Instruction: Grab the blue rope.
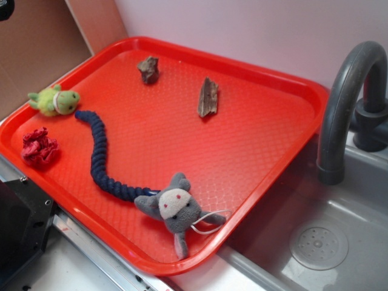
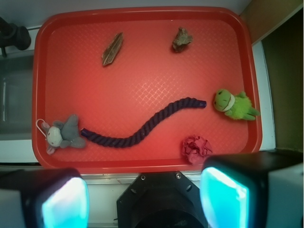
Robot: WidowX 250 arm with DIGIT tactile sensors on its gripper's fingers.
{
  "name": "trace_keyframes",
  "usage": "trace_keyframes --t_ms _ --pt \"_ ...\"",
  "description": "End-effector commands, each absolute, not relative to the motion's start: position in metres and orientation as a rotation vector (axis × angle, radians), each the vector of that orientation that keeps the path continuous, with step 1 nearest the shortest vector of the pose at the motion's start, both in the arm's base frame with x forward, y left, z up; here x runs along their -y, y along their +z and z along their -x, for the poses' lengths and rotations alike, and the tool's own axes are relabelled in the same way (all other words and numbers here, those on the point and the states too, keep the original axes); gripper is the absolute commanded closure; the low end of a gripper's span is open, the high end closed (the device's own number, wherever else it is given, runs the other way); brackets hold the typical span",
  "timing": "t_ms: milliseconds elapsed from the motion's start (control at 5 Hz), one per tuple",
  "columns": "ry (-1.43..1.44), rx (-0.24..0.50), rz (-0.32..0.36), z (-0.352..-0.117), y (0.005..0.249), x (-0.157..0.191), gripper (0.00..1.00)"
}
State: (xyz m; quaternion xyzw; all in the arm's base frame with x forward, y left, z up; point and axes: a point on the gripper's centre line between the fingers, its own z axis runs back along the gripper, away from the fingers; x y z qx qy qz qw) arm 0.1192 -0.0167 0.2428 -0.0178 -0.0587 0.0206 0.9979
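Note:
The blue rope [image 1: 100, 154] is a thick navy braid that curves across the left half of a red tray [image 1: 273, 145] and ends at a grey plush mouse head [image 1: 173, 206]. In the wrist view the blue rope [image 2: 142, 128] runs from the mouse head [image 2: 61, 134] at the lower left up to the right. My gripper [image 2: 145, 202] hangs high above the tray's near edge, open, with nothing between its cyan pads [image 2: 223, 194]. The gripper does not show in the exterior view.
A green plush toy [image 1: 54, 101] and a dark-red fabric wad [image 1: 39, 148] lie at the tray's left end. Two brown bark-like pieces [image 1: 208, 97] [image 1: 148, 69] lie at the back. A grey sink [image 1: 339, 242] with a faucet [image 1: 348, 103] is to the right. The black robot base [image 2: 161, 199] is below the gripper.

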Motion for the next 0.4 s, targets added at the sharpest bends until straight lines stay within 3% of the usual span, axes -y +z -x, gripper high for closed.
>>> trace_keyframes --t_ms 0,200 --pt "0.041 0.117 0.036 -0.119 0.243 0.017 0.00" --pt "0.298 0.115 0.123 -0.131 0.242 0.003 0.00"
